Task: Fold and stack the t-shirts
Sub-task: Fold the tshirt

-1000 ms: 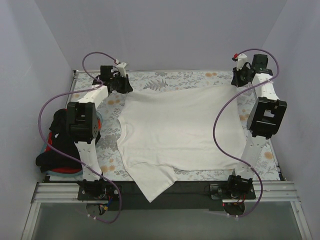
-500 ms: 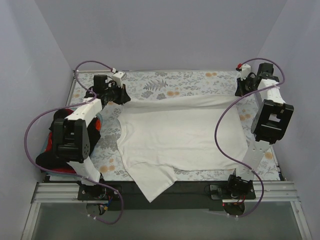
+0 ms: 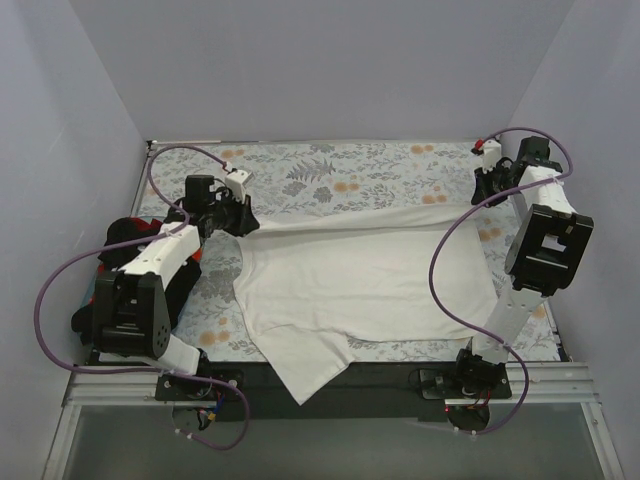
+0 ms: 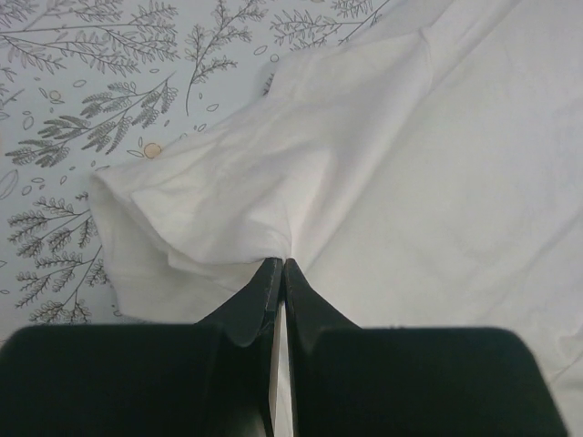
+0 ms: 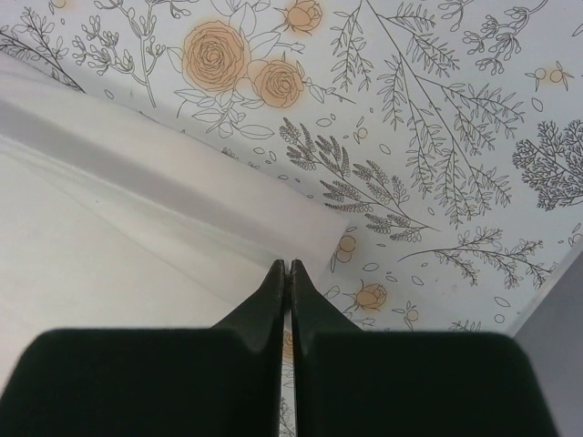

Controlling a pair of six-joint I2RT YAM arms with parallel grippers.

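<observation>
A large off-white t-shirt lies spread on the floral table cloth. Its far edge is raised as a taut band between my two grippers. My left gripper is shut on a bunched corner of the shirt; the left wrist view shows the tips pinching the gathered cloth. My right gripper is shut on the other far corner; the right wrist view shows its tips closed on the shirt's edge. Black and red shirts lie piled at the left, mostly hidden behind my left arm.
One sleeve of the off-white shirt hangs over the table's near edge onto the black rail. Purple cables loop around both arms. Grey walls close in the table on the left, far and right sides.
Both grippers have moved toward the near side, drawing the shirt's far edge with them and uncovering more floral cloth at the back. The left arm has swung down and to the left.
</observation>
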